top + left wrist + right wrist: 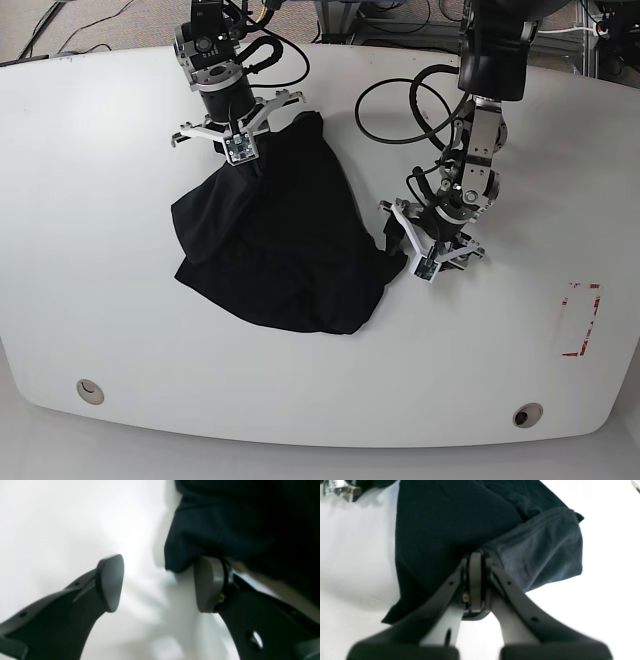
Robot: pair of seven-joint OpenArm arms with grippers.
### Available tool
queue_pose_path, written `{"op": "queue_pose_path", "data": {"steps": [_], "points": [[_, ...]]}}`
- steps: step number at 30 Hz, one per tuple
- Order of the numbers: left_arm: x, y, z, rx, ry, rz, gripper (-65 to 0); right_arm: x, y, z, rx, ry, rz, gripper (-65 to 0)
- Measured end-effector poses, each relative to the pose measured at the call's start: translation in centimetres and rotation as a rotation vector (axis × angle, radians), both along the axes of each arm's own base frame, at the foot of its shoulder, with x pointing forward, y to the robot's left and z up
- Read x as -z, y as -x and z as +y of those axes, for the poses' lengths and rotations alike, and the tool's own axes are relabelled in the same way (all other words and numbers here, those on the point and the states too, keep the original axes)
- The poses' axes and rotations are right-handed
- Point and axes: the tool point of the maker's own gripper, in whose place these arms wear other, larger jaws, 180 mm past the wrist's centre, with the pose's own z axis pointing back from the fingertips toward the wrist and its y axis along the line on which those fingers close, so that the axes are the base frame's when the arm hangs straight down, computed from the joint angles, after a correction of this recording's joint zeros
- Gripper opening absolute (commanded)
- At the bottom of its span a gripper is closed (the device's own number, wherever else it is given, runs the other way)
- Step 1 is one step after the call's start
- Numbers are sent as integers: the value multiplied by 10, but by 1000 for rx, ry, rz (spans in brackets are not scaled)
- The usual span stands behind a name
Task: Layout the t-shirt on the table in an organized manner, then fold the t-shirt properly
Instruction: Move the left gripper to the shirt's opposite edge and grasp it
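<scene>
White smooth tabletop with curved edges (100,280) fills the base view from the near rim upward, with one round grommet hole (90,391) at lower left, another (527,414) at lower right, and a red tape rectangle outline (580,319) at right. Plain black soft-fabric t-shirt (270,240) lies crumpled in a loose heap at frame centre, one part drawn up toward the upper centre, a corner trailing to the right. Right gripper (240,150), upper centre-left of the base view, is pinched tight on the raised fabric; the right wrist view shows its jaws pressed together with dark cloth (440,535) bunched at the tips and a greyer folded hem to the right. Left gripper (425,262), right of centre in the base view, sits just beside the shirt's right corner; the left wrist view shows its jaws standing apart, and a fold of cloth (225,530) touches the right-hand pad (207,582) without being clamped.
</scene>
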Motion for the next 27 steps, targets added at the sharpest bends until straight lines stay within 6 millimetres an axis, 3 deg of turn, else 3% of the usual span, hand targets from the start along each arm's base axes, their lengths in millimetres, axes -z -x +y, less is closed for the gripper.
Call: {"op": "queue_pose_path", "data": {"steps": [6, 11, 14, 17, 20, 27], "points": [[4, -10, -17, 58, 12, 10, -242, 0, 0, 0, -1, -1, 0, -647], [8, -6, -32, 115, 26, 21, -247, -1, -1, 1, -1, -1, -2, -647], [7, -3, -38, 129, 54, -4, -324, -2, -4, 0, 0, 0, -10, -647], [6, -2, -40, 141, 63, -4, -510, -4, -6, 1, -1, -2, -18, -647], [8, -3, -40, 141, 56, 0, -650, -5, -7, 1, -1, -2, -21, -647], [11, -5, -40, 135, 73, 0, -643, -5, -6, 1, -2, -2, -19, -647]]}}
